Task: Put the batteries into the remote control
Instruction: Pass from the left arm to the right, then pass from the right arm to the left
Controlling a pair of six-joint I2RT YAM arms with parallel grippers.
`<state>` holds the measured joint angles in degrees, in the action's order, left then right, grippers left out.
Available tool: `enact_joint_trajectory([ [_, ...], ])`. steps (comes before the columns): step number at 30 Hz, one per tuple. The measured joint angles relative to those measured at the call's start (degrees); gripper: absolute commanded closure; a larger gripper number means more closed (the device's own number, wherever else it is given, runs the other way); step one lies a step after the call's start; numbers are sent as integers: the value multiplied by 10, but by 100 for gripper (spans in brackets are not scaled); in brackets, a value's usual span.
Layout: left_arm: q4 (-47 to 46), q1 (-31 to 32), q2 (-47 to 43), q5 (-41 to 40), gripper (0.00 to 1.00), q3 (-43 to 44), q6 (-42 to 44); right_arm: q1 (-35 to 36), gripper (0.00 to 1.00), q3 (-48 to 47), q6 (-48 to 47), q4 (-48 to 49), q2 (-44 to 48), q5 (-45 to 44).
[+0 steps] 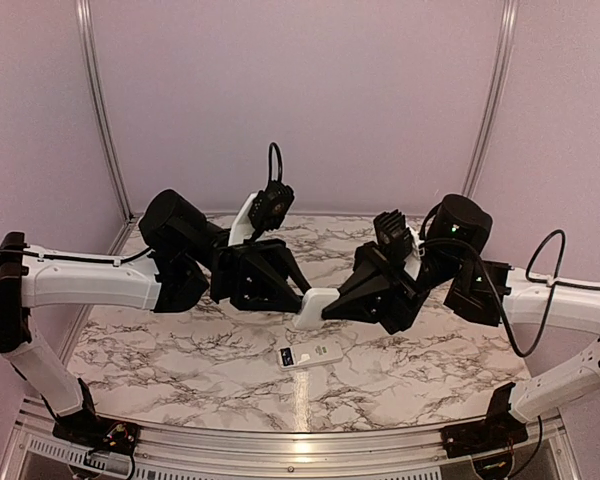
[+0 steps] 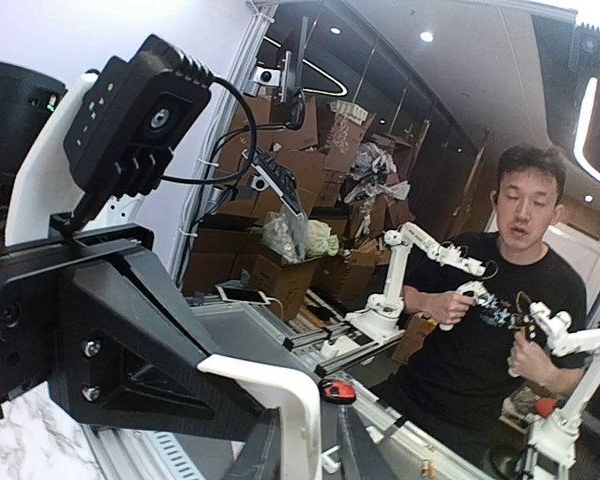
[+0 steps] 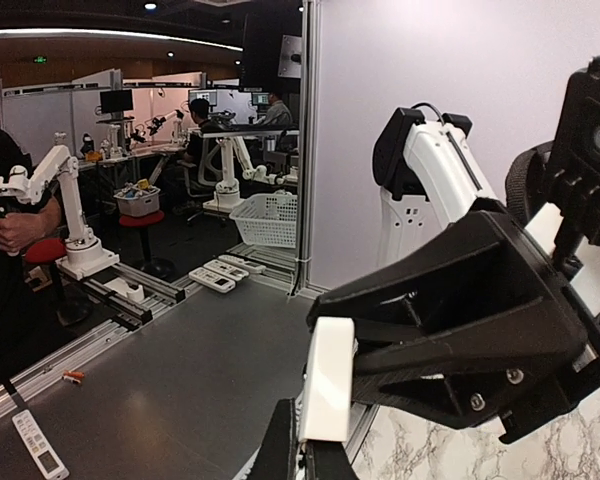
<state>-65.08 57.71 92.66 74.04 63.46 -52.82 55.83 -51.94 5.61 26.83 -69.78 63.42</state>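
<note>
I hold a small white cover (image 1: 315, 308) up in the air with my right gripper. My right gripper (image 1: 330, 312) is shut tight on one end of it. My left gripper (image 1: 302, 296) comes at it from the other side. Its fingers are opening at the other end, one on each side, and they do not pinch it. The two grippers meet tip to tip above the middle of the table (image 1: 180, 350).

The remote control (image 1: 311, 354) is not in my grippers. It lies flat on the marble table. In the view from above, it shows just below the spot where my grippers meet, on the side nearer my bases. My grippers are up above it and do not touch it. It is white, with a dark patch at its left end. I cannot tell if that patch is a little screen or an open hole.
</note>
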Motion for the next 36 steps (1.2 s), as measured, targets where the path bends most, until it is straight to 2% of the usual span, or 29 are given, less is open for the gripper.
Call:
enact_joint_trajectory([
  [2,-7,-5,1,-3,33,-1,-6,1,100,0,1,-1,0,1],
  [3,-9,-8,1,-5,16,-2,-6,1,100,0,1,-3,0,1],
  [4,-11,-13,1,-9,4,-4,-10,1,100,0,2,-5,0,0],
  [5,-10,-18,0,-12,1,-7,-6,1,100,0,2,-9,0,-2],
  [8,48,-54,-14,-32,1,-22,36,1,100,0,1,-27,0,-15],
  [12,322,-93,-66,-130,1,4,237,-15,100,0,11,-55,0,-31],
  [14,461,-94,-89,-207,1,40,341,-35,100,5,25,-60,3,-38],
  [17,579,-93,-141,-330,1,40,447,-71,100,19,49,-68,6,-47],
  [20,614,-93,-212,-433,1,-17,499,-96,100,31,68,-85,2,-55],
  [23,635,-93,-265,-494,1,-70,541,-112,100,37,82,-102,-11,-56],
  [27,685,-79,-277,-557,1,-82,607,-125,100,43,100,-121,-40,-55],
  [36,724,100,-249,-737,2,-134,769,-127,100,63,176,-104,-137,-33],
])
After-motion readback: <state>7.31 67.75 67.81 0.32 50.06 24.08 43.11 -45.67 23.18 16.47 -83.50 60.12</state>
